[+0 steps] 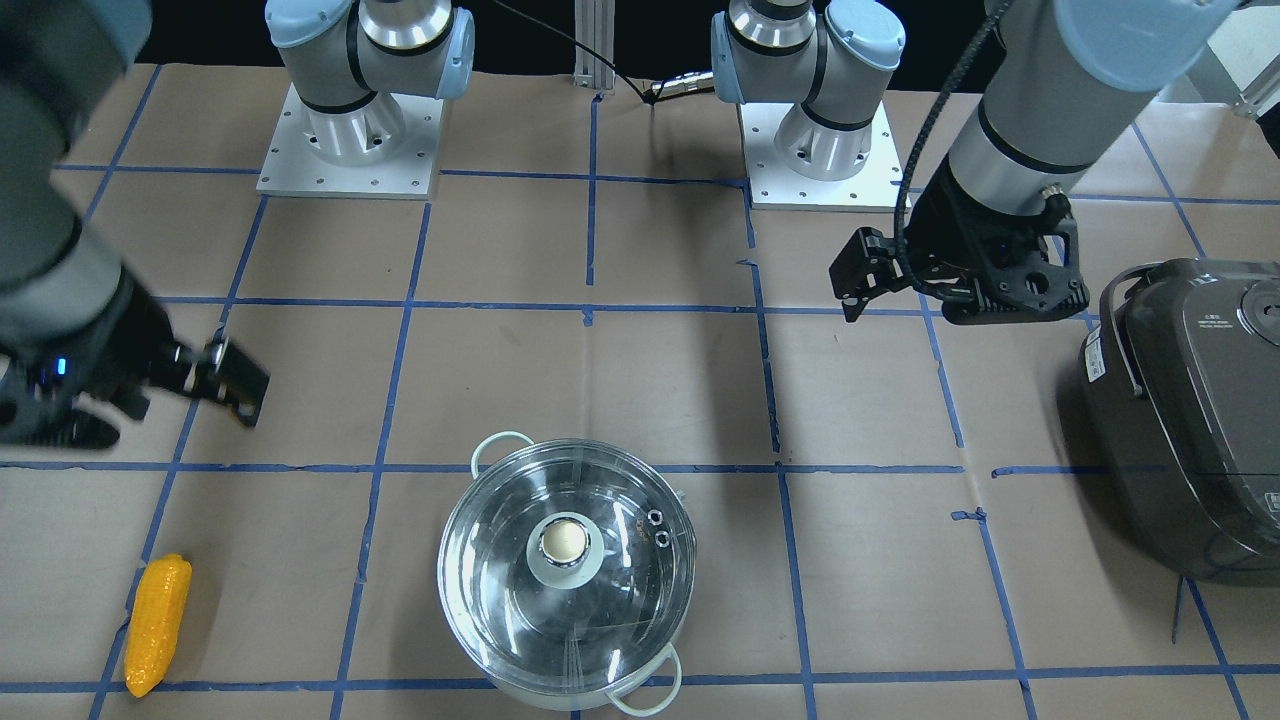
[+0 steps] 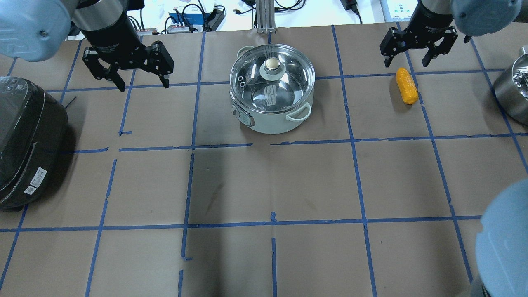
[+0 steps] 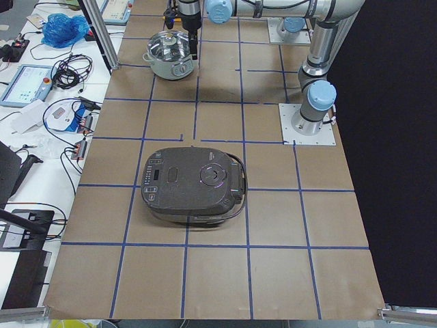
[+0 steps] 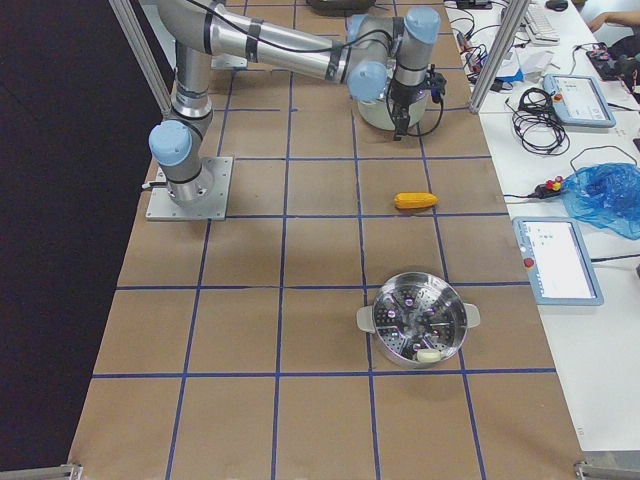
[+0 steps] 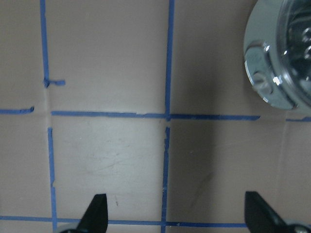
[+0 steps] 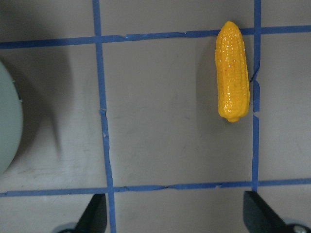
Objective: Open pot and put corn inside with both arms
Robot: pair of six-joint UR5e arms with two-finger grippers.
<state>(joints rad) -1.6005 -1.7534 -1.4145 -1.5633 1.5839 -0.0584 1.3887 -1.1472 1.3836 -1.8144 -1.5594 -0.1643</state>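
Note:
The steel pot (image 2: 272, 103) stands at the table's far middle with its glass lid (image 2: 284, 82) on; it also shows in the front view (image 1: 567, 570). The corn (image 2: 406, 85) lies flat to its right, also in the front view (image 1: 158, 622) and the right wrist view (image 6: 232, 77). My left gripper (image 2: 143, 81) is open and empty, hanging above the table left of the pot; the left wrist view shows the pot's edge (image 5: 282, 63). My right gripper (image 2: 406, 62) is open and empty, just beyond the corn and above it.
A dark grey rice cooker (image 2: 29, 136) sits at the table's left side. A second steel pot with a steamer insert (image 4: 418, 320) stands at the right edge (image 2: 511, 90). Blue tape lines grid the brown table cover.

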